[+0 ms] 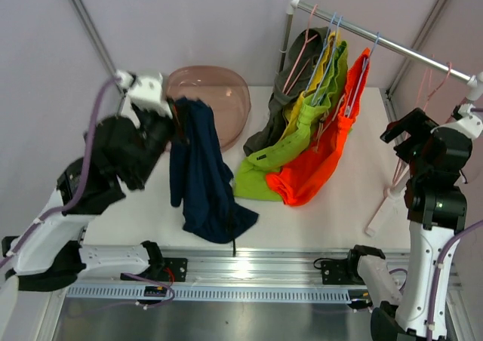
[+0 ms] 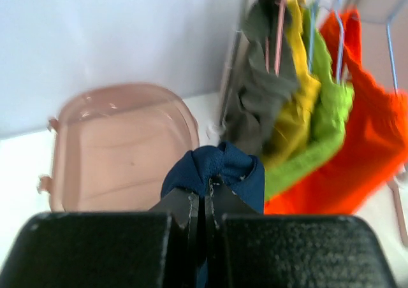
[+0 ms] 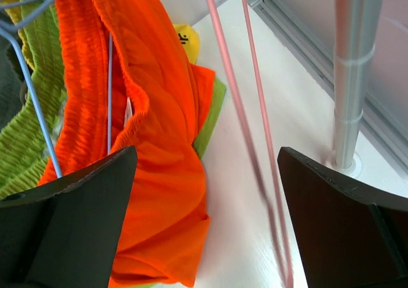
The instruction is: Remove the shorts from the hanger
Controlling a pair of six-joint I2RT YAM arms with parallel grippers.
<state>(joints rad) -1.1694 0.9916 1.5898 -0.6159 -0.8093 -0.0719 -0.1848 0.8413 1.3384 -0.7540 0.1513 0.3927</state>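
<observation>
Done: your left gripper (image 2: 205,202) is clamped tight on a bunch of the navy shorts (image 1: 200,171). They are off the rail (image 1: 377,43) and dangle well to its left.
Remaining: olive-grey shorts (image 1: 283,103), yellow shorts (image 1: 323,68), lime green shorts (image 1: 290,141) and orange shorts (image 1: 324,152) hang from the rail, their lower ends pooled on the table (image 1: 355,205) beneath it.
Right gripper (image 3: 205,167): jaws wide, holding nothing, near the rail's right end.
Fabric: soft and limp, with gathered, ribbed waistbands.
Hangers (image 3: 245,141): thin pink and blue wire.
Basin (image 1: 219,92): translucent pink, rounded, left of the rail.
</observation>
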